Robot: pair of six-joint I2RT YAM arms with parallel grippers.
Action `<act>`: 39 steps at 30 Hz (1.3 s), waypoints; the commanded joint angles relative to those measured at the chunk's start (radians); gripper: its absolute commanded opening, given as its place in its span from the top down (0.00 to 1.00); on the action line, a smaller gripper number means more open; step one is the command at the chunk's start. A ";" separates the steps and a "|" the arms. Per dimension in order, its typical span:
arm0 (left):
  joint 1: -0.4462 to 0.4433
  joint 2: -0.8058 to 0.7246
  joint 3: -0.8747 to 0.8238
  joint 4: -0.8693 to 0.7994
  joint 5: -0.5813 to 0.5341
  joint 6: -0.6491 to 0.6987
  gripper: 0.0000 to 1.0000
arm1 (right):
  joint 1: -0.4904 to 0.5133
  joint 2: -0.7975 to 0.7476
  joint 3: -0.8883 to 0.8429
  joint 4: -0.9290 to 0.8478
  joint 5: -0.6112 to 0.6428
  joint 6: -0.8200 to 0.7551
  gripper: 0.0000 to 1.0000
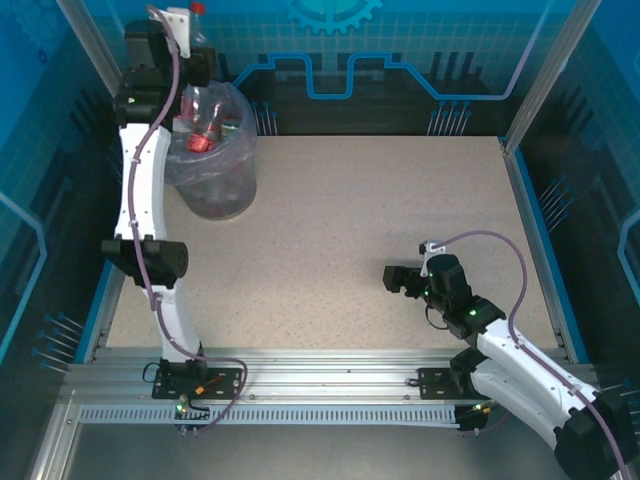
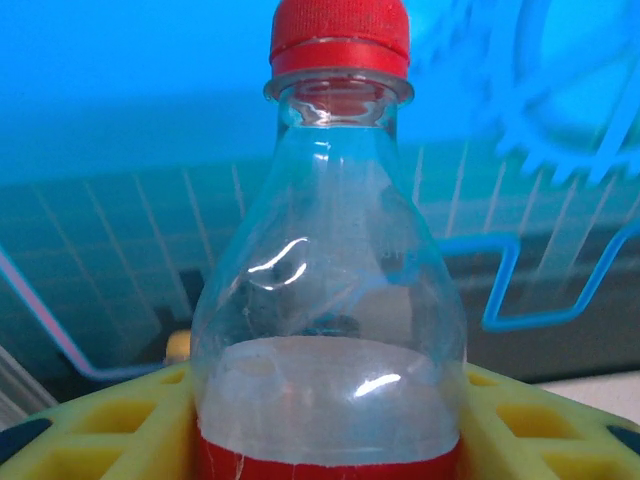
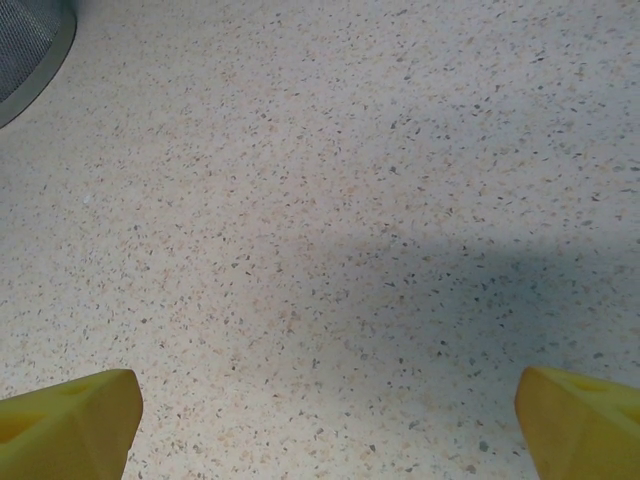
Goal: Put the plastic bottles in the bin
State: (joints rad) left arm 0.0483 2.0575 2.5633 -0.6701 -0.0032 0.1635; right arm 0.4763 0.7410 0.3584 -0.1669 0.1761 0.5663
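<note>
The held plastic bottle (image 2: 330,300) is clear, with a red cap (image 2: 340,35) and a red label along its lower edge. The left jaws are closed on its body, with one yellow finger (image 2: 100,425) touching each side. In the top view, this bottle's cap (image 1: 197,9) shows at the far left corner, just past the far rim of the bin (image 1: 215,190). The left arm (image 1: 140,200) reaches along the left edge of the surface (image 1: 380,200) to that point.

The bin stands at the far left of the surface and is lined with a crinkly translucent bag. Other plastic bottles (image 1: 203,128) lie inside it, with red labels and caps visible among them.

The right arm (image 1: 510,350) rests at the near right. The right jaws stand wide open, yellow fingertips (image 3: 70,425) well apart, low over bare speckled surface and gripping nothing.
</note>
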 commanded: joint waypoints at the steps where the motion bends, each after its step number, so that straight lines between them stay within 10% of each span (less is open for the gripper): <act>1: 0.010 0.019 -0.001 -0.059 0.006 0.127 0.48 | -0.018 -0.024 -0.018 -0.046 0.023 0.012 0.03; 17: 0.012 0.031 -0.156 -0.245 0.103 0.334 0.47 | -0.021 -0.011 -0.014 -0.036 0.016 0.006 0.03; 30: 0.012 0.000 -0.158 -0.265 0.160 0.321 0.02 | -0.021 0.024 0.005 -0.015 0.005 0.003 0.03; 39: 0.010 -0.076 -0.147 -0.230 0.163 0.288 0.01 | -0.021 0.063 0.032 0.007 -0.001 -0.012 0.03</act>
State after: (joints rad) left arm 0.0505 2.0651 2.4054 -0.9184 0.1299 0.4702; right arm 0.4698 0.7979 0.3542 -0.1879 0.1757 0.5674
